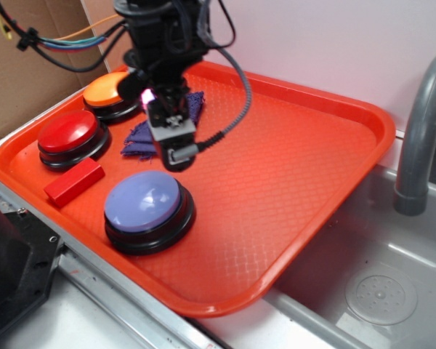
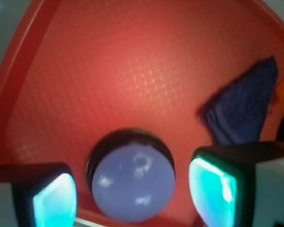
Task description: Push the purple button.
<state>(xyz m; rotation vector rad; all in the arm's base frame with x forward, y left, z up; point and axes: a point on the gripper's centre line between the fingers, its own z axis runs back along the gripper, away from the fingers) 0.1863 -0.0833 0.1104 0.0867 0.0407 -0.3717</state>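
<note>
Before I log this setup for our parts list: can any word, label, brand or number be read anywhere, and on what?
None can be read.
Purple button: plain dome, only glare.
Red button, orange button, red block: no print.
Tray: only an embossed grid.
End effector: no markings in view.

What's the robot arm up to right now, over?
Gripper open, hovering above the tray. Purple button in sight between the fingers, not yet pressed. Nothing in the way; purple cloth off to the side.
</note>
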